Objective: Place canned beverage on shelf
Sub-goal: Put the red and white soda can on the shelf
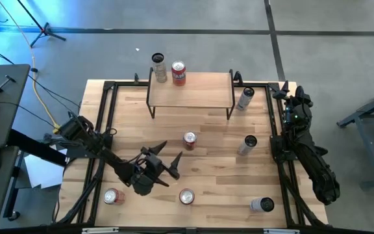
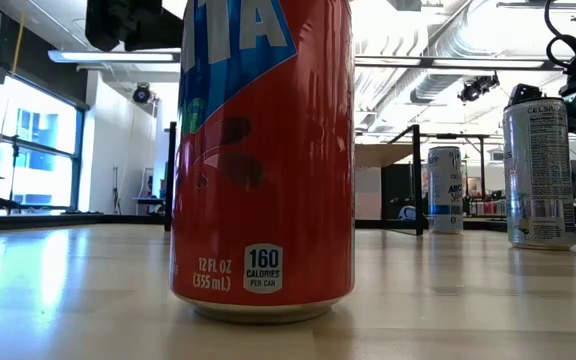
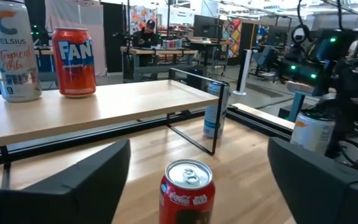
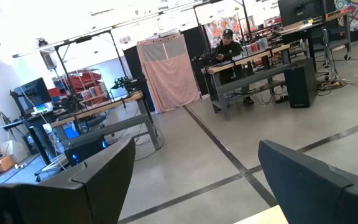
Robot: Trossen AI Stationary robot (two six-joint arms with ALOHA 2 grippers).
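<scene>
The shelf [image 1: 190, 89] stands at the table's far middle, with a white Celsius can [image 1: 159, 67] and a red Fanta can [image 1: 178, 73] upright on its left end; both also show in the left wrist view [image 3: 14, 53] [image 3: 74, 61]. A red cola can [image 1: 189, 140] stands upright on the table in front of the shelf. My left gripper [image 1: 172, 151] is open just near-left of this can, and its fingers point at it; the can [image 3: 187, 193] shows between them without touching. My right gripper [image 1: 286, 90] is open and empty at the table's far right corner.
More cans stand on the table: two red ones near the front edge [image 1: 113, 196] [image 1: 186, 196], and white ones at the right [image 1: 245, 99] [image 1: 248, 144] [image 1: 262, 205]. Black rails [image 1: 106, 117] frame the tabletop. The shelf's right part [image 3: 154, 93] is bare.
</scene>
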